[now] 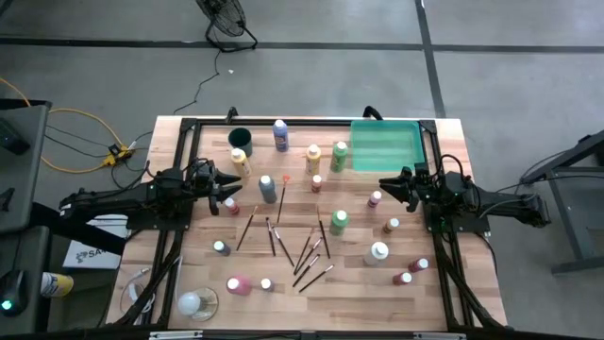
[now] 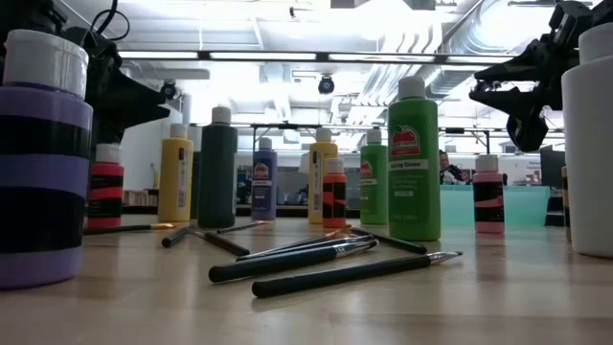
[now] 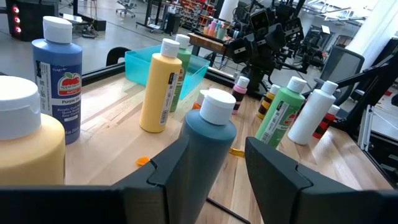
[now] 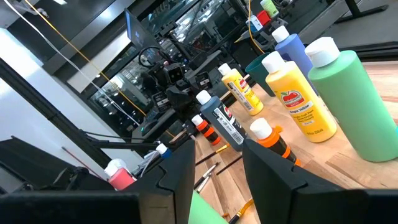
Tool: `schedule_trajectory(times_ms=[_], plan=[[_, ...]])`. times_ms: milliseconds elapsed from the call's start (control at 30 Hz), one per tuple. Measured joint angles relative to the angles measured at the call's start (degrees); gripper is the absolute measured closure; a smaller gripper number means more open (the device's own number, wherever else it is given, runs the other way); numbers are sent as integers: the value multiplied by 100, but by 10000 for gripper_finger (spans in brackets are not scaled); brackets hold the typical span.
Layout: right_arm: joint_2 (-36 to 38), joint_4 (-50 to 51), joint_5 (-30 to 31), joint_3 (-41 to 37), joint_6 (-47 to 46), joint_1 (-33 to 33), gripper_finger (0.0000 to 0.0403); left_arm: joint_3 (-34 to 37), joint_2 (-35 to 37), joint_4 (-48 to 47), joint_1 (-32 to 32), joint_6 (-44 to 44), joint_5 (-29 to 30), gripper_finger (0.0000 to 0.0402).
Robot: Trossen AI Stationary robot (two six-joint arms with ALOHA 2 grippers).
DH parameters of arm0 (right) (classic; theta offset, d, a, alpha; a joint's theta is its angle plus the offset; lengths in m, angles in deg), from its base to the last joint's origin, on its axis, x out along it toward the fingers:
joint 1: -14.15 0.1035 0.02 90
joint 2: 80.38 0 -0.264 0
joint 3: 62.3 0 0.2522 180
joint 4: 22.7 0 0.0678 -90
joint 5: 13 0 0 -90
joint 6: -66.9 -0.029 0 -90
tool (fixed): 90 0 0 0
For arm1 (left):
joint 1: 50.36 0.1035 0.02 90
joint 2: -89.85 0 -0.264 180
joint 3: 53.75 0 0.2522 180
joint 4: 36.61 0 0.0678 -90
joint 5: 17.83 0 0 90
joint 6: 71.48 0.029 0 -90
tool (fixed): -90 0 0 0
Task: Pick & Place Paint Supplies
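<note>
- Overhead, I'm holding the left gripper (image 1: 229,188) spread just beside the dark teal bottle (image 1: 268,188), while the right gripper (image 1: 390,185), also spread and holding nothing, is waiting near the green tray (image 1: 385,143). Bottles and the paintbrushes (image 1: 300,247) are lying scattered over the bench (image 1: 444,241), none yet in the tray.
- At bench level, I'm seeing the dark teal bottle (image 2: 217,168) standing upright, with the yellow bottle (image 2: 175,179) close beside it; crowding looks like the main risk.
- Through the left wrist camera, the dark teal bottle (image 3: 206,151) is sitting framed between my open fingers (image 3: 277,173). I'd judge it best to advance level, closing on the body below the cap so it isn't tipping.
- Through the right wrist camera, the right gripper (image 4: 214,167) is open with free room ahead; a green bottle stands nearest.
</note>
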Motion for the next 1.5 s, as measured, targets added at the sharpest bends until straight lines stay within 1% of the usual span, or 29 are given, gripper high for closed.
schedule_trajectory(times_ms=[100,200,267,333,467,600,767,933,1033,1167,1267,1367,1500], plan=[[-2,-2,21,-1,1,1,275,0,0,0,-1,0,0,250],[0,-2,302,14,-52,1,275,0,-1,1,0,0,1,250],[-65,86,323,84,-239,1,275,0,0,1,-1,0,1,250],[-228,157,256,282,-345,1,275,0,1,0,-1,0,0,250],[-639,700,-181,911,-537,1,275,0,1,-1,-2,0,1,250],[-1353,1753,-325,1739,-543,1,275,0,1,0,-2,0,0,250],[-2426,3382,-281,2939,-627,-1,275,0,1,-1,-1,0,0,250],[-3548,4927,-236,3913,-937,-128,275,0,1,-1,-2,0,0,250],[-4166,5415,-290,4311,-977,-249,275,0,1,-1,-2,0,1,250],[-4946,5628,-360,4607,-1112,-367,272,0,1,-1,-1,0,0,250],[-5462,5653,-484,4834,-1251,-426,249,0,1,0,-1,0,0,250],[-5943,5899,-402,5071,-1269,-478,207,0,1,-1,0,0,1,250],[-6380,6197,-391,5296,-1427,-541,154,0,1,-1,-1,0,1,250]])
